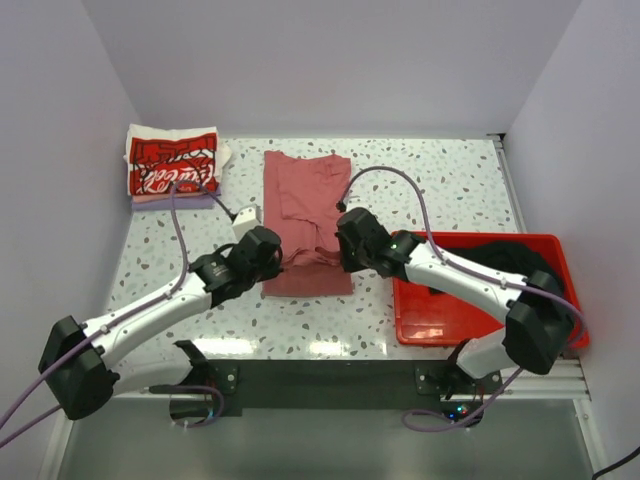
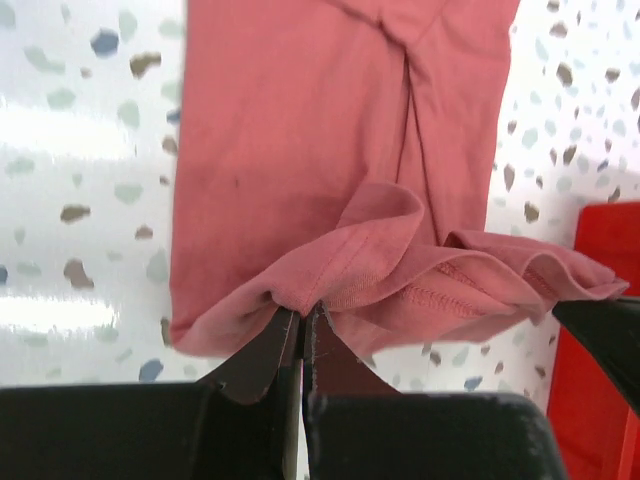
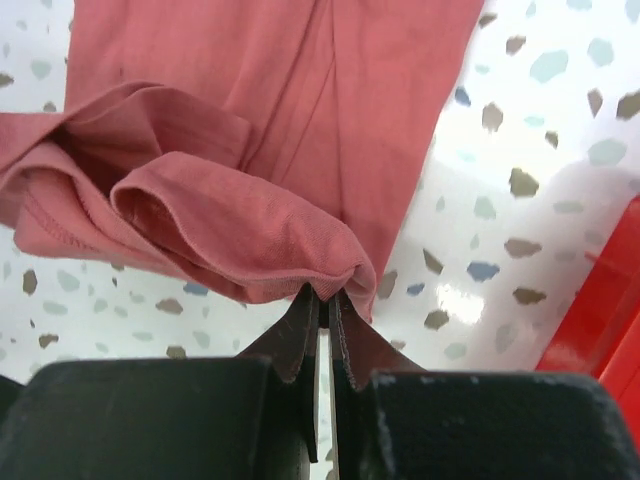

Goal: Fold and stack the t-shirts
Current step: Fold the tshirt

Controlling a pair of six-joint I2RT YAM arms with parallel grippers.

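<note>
A dusty-red t-shirt [image 1: 305, 205] lies folded into a long strip on the table's middle. My left gripper [image 1: 272, 252] is shut on its near left hem corner, as the left wrist view [image 2: 300, 310] shows. My right gripper [image 1: 342, 250] is shut on its near right corner, as the right wrist view [image 3: 325, 295] shows. Both hold the near edge [image 2: 400, 280] lifted and curled over the rest of the shirt [image 3: 280, 90]. A folded white shirt with red Coca-Cola print [image 1: 172, 162] tops a stack at the far left. A black shirt [image 1: 510, 262] lies in the red bin.
The red plastic bin [image 1: 450, 318] stands at the near right, beside my right arm; its edge shows in the left wrist view [image 2: 590, 380] and the right wrist view [image 3: 610, 320]. White walls close in the speckled table [image 1: 440, 190].
</note>
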